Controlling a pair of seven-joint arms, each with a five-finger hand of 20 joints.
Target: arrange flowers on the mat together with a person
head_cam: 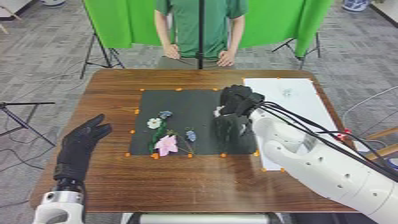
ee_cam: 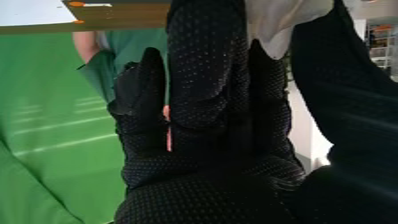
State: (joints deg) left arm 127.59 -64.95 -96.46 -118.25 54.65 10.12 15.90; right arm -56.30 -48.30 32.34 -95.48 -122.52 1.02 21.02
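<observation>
Over the right part of the dark mat (head_cam: 182, 100) is my right hand (head_cam: 236, 99), with a white petalled flower (head_cam: 218, 111) at it. In the right wrist view my right hand (ee_cam: 209, 75) pinches the white flower (ee_cam: 282, 20) between fingers and thumb; its stem is hidden. On the mat's left half lie a pink flower (head_cam: 166, 145), a small white flower (head_cam: 155, 123) and two blue ones, one near the top (head_cam: 165, 114) and one to the right (head_cam: 191, 135), with green stems among them. My left hand (head_cam: 80, 145) rests open over the table, left of the mat.
A white sheet (head_cam: 289, 87) lies right of the mat, partly under my right arm, with a faint pale thing (head_cam: 286, 92) on it. Orange bits (head_cam: 155, 156) line the mat's edge. The brown table (head_cam: 178, 185) extends in front. Something red (head_cam: 340, 136) sits by the right edge.
</observation>
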